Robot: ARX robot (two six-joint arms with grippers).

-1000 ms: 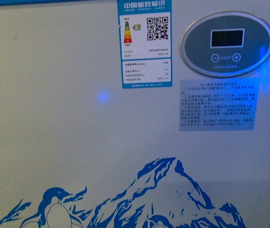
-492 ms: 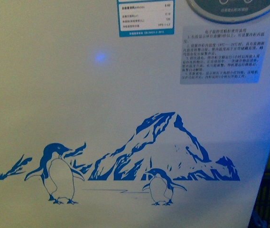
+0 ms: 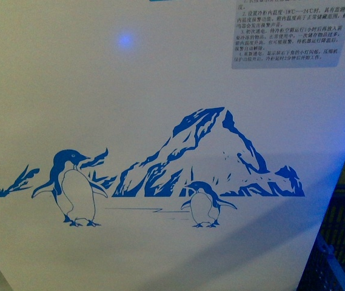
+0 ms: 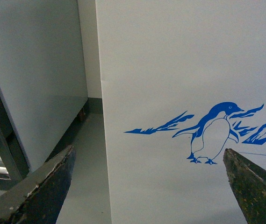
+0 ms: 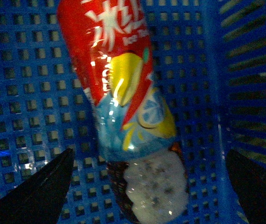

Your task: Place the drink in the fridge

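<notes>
Red-labelled drink (image 5: 123, 93) in blue basket (image 5: 30, 70), right tool (image 5: 149, 153) apart above it; left tool (image 4: 149, 150) apart

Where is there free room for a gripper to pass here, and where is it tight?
Free: the grey floor strip between the corner of the white penguin-print fridge and the grey cabinet beside it. Also free is the bare mesh of the blue plastic basket on either side of the red-labelled drink bottle. Tight: the basket's slotted wall rises near the bottle on one side.
</notes>
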